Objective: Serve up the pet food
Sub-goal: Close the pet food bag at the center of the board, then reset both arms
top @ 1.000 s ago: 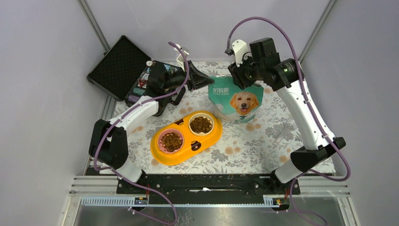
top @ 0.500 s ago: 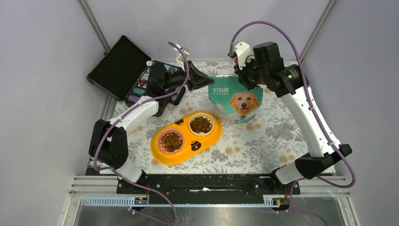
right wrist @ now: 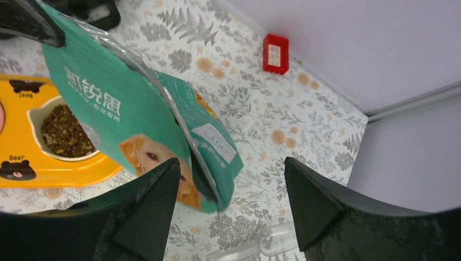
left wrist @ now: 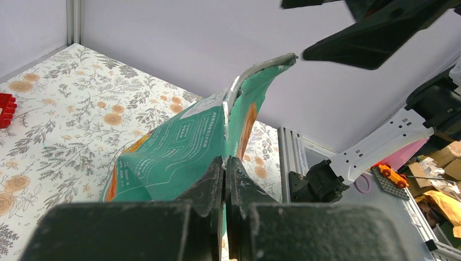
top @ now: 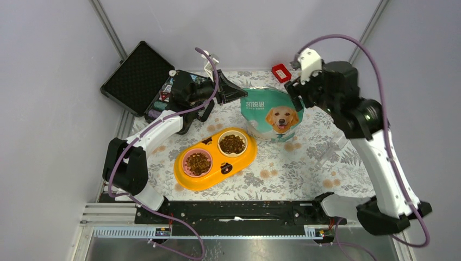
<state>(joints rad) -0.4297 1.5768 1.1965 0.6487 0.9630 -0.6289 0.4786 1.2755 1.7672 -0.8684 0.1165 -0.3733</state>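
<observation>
Left end effector: clenched on pouch corner, propping it upright.
Right end effector: released, spread wide beside pouch.
Kibble: already in feeder; serving looks done.

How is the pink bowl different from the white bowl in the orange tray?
The pink bowl is pink; the white bowl is cream-white. The pink bowl sits at the end of the orange tray nearer the robot's bases; the white bowl sits at the end beside the pouch. Both rest in that tray and hold brown kibble.
</observation>
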